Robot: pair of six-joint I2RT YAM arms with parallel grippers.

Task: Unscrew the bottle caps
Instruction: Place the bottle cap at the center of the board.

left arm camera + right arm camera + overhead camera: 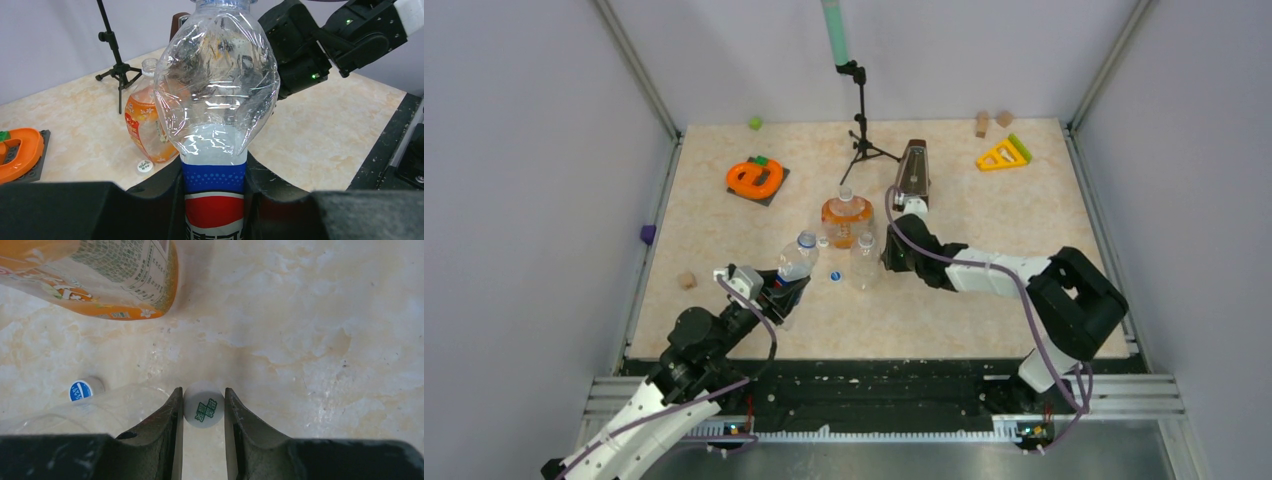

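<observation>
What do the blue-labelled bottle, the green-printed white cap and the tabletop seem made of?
Blue-labelled bottle: thin clear plastic, glossy; see-through, creased, with glints. White cap: likely opaque plastic; smooth, matt, printed top. Tabletop: beige marble pattern, perhaps laminate or stone; the look leaves it open.

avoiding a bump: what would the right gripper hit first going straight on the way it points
Probably bare table; the right gripper, shut on a white cap, has the orange bottle off to one side.

Glossy, crumpled clear-plastic bottle (217,85); smooth marbled table (310,315); matt white cap (203,404)
</observation>
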